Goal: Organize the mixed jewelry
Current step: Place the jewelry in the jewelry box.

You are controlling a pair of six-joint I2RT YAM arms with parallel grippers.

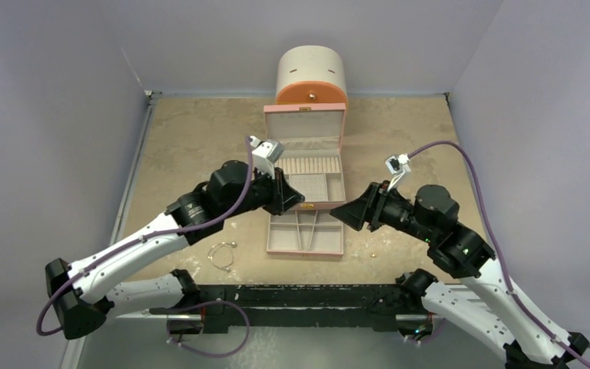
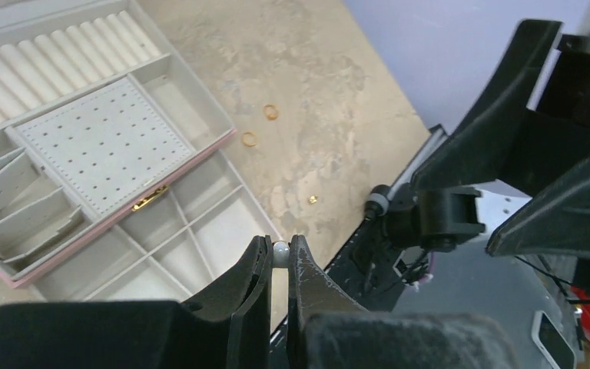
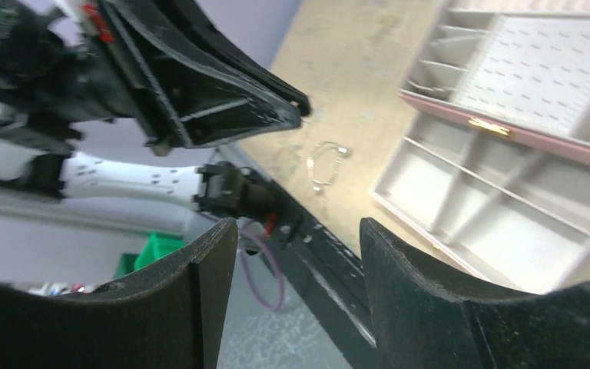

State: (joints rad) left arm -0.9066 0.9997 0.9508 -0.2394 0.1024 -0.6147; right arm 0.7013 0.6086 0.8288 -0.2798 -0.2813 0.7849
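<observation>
Gold rings (image 2: pixel 270 111) (image 2: pixel 249 139) x2, stud (image 2: pixel 313 200) x1, bangle (image 1: pixel 221 256) x1

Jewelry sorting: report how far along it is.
Early. The pink box is open with its drawer out, but the compartments in view look empty. The left gripper pinches a small white bead; the right gripper is open, empty. The bangle, two rings and a gold stud lie on the table.

Tan marbled tabletop (image 1: pixel 192 146): open pink jewelry box (image 1: pixel 305 123) right below the left tool (image 1: pixel 303 205) and right tool (image 1: pixel 336 215), round drawer cabinet (image 1: pixel 312 73) beyond them. Wire bangle (image 1: pixel 220 254) lies back behind the left tool, gold stud (image 1: pixel 373 253) back behind the right, two gold rings (image 2: pixel 270 111) ahead of the left tool's tips.
</observation>
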